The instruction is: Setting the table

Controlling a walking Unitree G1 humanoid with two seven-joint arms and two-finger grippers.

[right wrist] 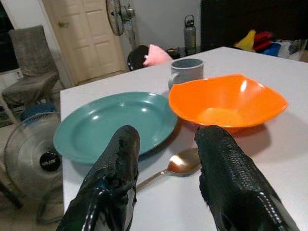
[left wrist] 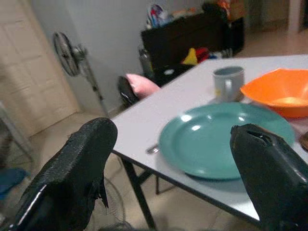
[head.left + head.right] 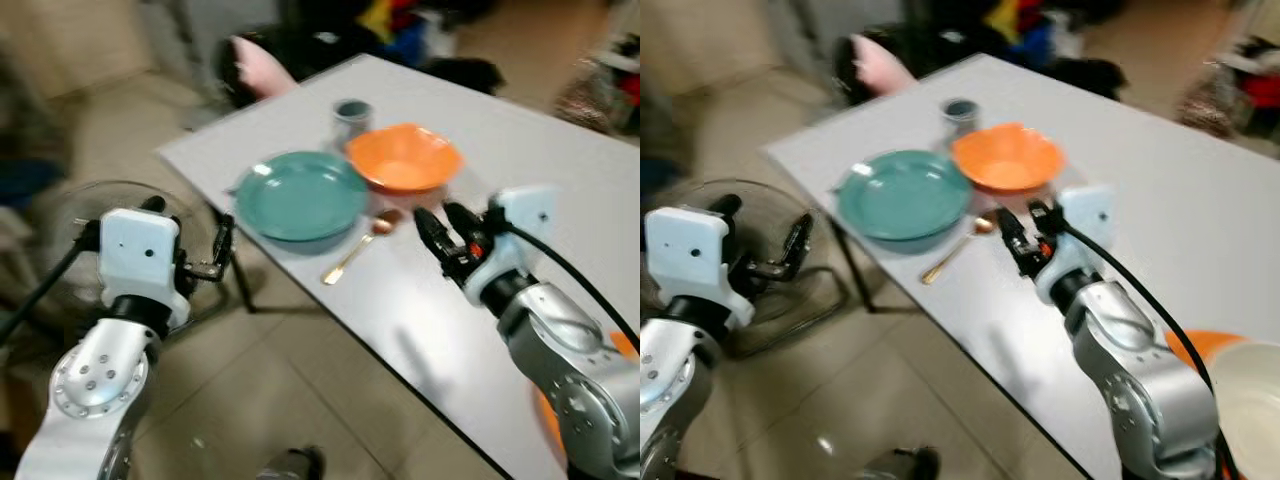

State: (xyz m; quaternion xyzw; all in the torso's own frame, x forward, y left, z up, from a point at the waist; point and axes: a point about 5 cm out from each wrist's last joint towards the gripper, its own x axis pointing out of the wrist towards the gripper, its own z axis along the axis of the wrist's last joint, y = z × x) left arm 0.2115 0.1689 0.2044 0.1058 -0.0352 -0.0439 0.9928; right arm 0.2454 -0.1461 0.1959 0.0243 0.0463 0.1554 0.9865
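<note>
White tabletop (image 3: 560, 180) carries a copper-coloured metal spoon (image 3: 357, 246) near its front edge beside the round teal plate (image 3: 300, 195), handle pointing edgeward, just ahead of the spread-fingered right gripper (image 3: 440, 225), the nearer arm.

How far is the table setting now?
Done: teal plate, orange bowl, grey mug and spoon lie on the white table. In hand: nothing; the right gripper hovers open near the spoon, the left gripper open off the table edge. Left: perhaps straightening the spoon.
</note>
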